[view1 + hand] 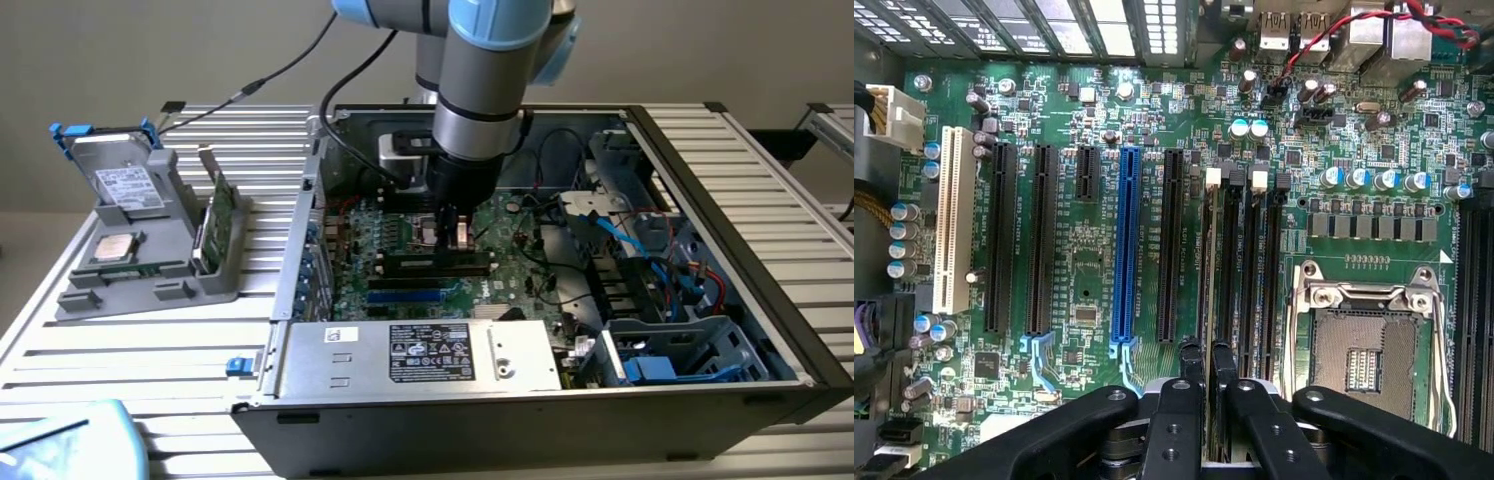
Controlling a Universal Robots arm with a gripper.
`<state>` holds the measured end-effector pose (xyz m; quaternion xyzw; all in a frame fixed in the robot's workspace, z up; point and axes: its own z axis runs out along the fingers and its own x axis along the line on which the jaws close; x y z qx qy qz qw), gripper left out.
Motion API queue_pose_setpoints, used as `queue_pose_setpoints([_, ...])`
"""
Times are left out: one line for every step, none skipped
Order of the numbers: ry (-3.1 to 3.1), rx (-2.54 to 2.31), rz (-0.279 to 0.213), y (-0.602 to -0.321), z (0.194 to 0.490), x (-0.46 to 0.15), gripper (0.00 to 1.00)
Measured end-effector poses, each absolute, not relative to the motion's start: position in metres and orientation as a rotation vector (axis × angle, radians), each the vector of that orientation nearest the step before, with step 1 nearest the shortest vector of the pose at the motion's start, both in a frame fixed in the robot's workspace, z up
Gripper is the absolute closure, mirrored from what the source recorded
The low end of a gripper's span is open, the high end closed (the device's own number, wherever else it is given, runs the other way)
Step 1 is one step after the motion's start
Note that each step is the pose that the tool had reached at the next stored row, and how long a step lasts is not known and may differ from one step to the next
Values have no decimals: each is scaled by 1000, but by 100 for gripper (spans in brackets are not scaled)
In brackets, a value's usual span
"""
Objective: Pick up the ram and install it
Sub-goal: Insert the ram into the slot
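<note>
Two fingers [1197, 365] clamped on one ram [1206, 270], edge-on over the motherboard [1084, 330], near one blue slot [1124, 240]

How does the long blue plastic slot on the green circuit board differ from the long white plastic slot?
The blue plastic slot is narrower than the white plastic slot. The blue slot has black slots on both sides; the white slot ends the row. Both are empty, parallel and fixed on the green circuit board.
</note>
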<state>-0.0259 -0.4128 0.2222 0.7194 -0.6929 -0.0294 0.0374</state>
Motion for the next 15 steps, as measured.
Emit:
queue_pose_setpoints([-2126,2207,-92,-413,222,-26,85])
queue_pose_setpoints([-2125,2207,-93,-413,222,-26,85])
queue_pose_setpoints([-2125,2206,-94,-413,222,-25,85])
queue_pose_setpoints([-2124,2205,-96,-413,222,-25,85])
queue_pose_setpoints([-2123,2205,-97,-413,222,-25,85])
queue_pose_setpoints([-2123,2204,-99,-413,221,-25,85])
queue_pose_setpoints([-2122,2203,-100,-413,221,-25,85])
queue_pose_setpoints([-2122,2203,-100,-413,221,-24,85])
queue_pose_setpoints([-2122,2203,-101,-413,221,-24,85])
queue_pose_setpoints([-2121,2202,-102,-413,221,-24,85])
queue_pose_setpoints([-2121,2202,-103,-413,221,-24,85])
queue_pose_setpoints([-2120,2201,-105,-413,221,-24,85])
queue_pose_setpoints([-2119,2201,-106,-413,221,-23,85])
queue_pose_setpoints([-2119,2200,-107,-413,221,-23,85])
queue_pose_setpoints([-2118,2199,-109,-413,221,-23,85])
